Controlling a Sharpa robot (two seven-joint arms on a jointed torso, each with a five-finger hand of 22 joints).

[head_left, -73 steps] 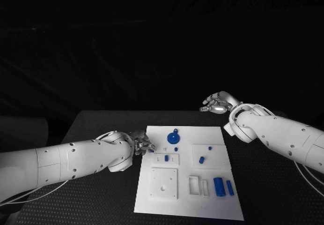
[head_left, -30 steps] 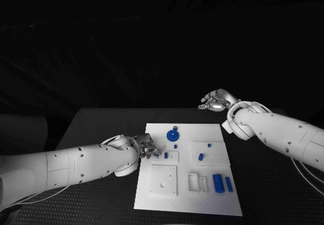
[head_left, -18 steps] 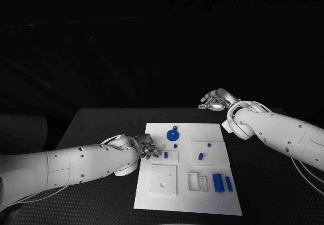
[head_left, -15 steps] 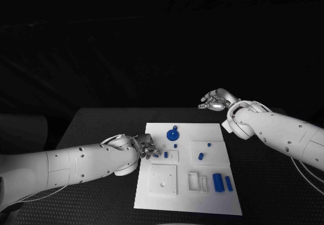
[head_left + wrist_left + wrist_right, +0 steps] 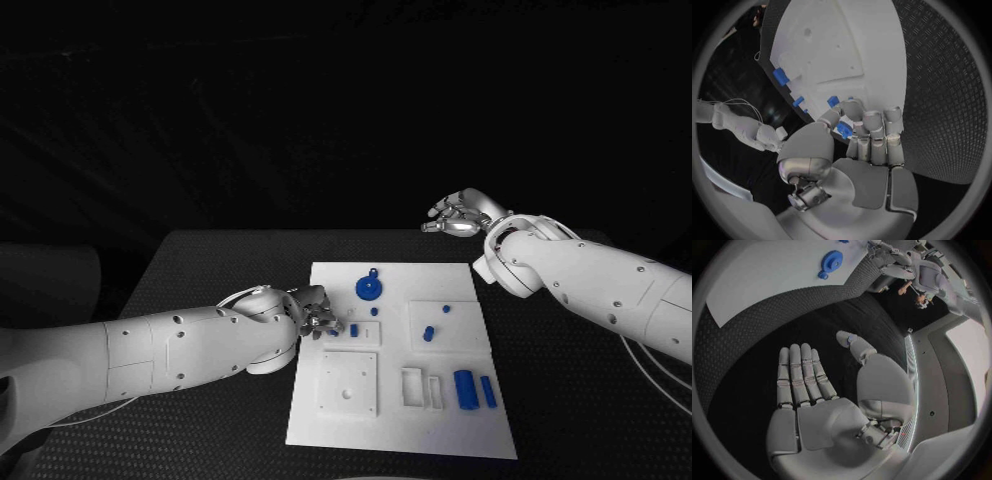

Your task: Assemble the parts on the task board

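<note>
Head view shows the white task board (image 5: 408, 400) lying lengthwise in the middle of the black tabletop (image 5: 188, 270); the left hand (image 5: 313, 312) sits at the board's left edge, near its far half, with its fingers (image 5: 872, 131) curled together; the left wrist view shows a small blue part (image 5: 844, 131) pinched between the thumb and those fingers, just above the board's surface (whether it touches the board I cannot tell). Just beside the hand, a short blue peg (image 5: 353, 330) stands in a raised white block; farther up the board lies a round blue wheel-shaped part (image 5: 369, 291) with a small tab at its far side; two more small blue pieces (image 5: 428, 334) sit on the square plate to the right; a larger blue cylinder (image 5: 464, 389) and a slimmer blue bar (image 5: 490, 393) lie side by side near the board's right edge, next to two white slotted holders. The right hand (image 5: 459, 216) hovers beyond the board's far right corner, well apart from every part; its wrist view shows the fingers (image 5: 799, 372) straight and the thumb spread, holding nothing.
</note>
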